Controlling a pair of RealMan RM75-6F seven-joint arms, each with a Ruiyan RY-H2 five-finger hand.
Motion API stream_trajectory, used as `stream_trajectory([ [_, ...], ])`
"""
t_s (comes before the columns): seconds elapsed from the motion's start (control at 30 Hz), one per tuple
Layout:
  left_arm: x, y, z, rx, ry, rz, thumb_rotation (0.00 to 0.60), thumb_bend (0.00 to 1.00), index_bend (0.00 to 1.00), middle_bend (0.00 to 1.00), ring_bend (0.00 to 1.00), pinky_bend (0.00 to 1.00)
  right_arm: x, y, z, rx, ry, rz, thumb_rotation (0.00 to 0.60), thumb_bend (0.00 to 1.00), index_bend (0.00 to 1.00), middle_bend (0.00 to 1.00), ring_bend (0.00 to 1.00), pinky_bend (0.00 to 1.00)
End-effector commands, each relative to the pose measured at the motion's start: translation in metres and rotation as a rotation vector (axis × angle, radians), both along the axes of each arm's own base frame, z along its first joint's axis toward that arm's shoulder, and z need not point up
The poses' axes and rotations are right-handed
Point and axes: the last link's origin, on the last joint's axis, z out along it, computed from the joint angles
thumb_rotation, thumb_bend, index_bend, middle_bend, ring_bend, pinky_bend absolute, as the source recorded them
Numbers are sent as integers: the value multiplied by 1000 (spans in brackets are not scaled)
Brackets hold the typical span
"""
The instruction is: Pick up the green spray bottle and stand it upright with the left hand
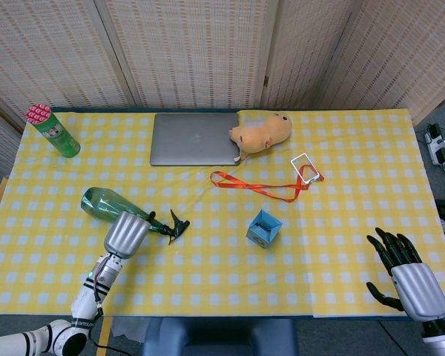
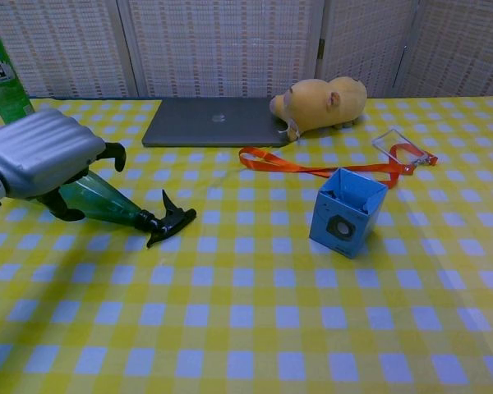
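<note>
The green spray bottle [image 1: 100, 201] lies on its side on the yellow checked tablecloth, left of centre, with its black trigger head [image 1: 176, 225] pointing right. My left hand [image 1: 126, 232] sits over the bottle's neck. In the chest view the left hand [image 2: 41, 160] has its fingers curled down around the green bottle [image 2: 107, 201], the thumb on the near side; the bottle still rests on the cloth, its trigger head [image 2: 168, 223] sticking out to the right. My right hand [image 1: 408, 278] hovers at the table's near right corner, fingers spread, holding nothing.
A green can with a red cap [image 1: 53, 130] stands at the far left. A closed laptop [image 1: 194, 138] and a tan plush toy [image 1: 263, 131] lie at the back. An orange lanyard [image 1: 256, 185] with a badge holder [image 1: 305, 167] and a small blue box [image 1: 264, 228] sit mid-table.
</note>
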Motion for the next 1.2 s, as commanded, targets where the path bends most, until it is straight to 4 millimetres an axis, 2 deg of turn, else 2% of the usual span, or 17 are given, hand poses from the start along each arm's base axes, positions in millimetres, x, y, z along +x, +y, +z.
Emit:
stream_trajectory([
  [0.03, 4, 6, -13, -15, 18, -2, 600, 180, 363, 1000, 1000, 1000, 0, -1, 1, -4, -1, -5, 536, 346, 0, 0, 0, 0],
  [0.47, 2, 15, -46, -66, 52, -9, 600, 179, 371, 1000, 1000, 1000, -6, 4, 16, -43, -17, -27, 536, 346, 0, 0, 0, 0],
  [0.67, -2, 25, -54, -53, 66, -12, 600, 179, 383, 1000, 1000, 1000, -5, 6, 21, -47, -39, -27, 536, 345, 0, 0, 0, 0],
  [1.0, -12, 39, -57, -6, 86, -36, 600, 224, 548, 1000, 1000, 1000, -9, 3, 21, -28, -38, -41, 536, 345, 0, 0, 0, 0],
  [1.13, -16, 43, -54, 22, 77, -51, 600, 337, 659, 1000, 1000, 1000, -9, 3, 19, -25, -35, -42, 533, 345, 0, 0, 0, 0],
  [1.2, -16, 43, -52, 42, 65, -59, 600, 392, 682, 1000, 1000, 1000, -9, 3, 18, -21, -32, -44, 536, 345, 0, 0, 0, 0],
])
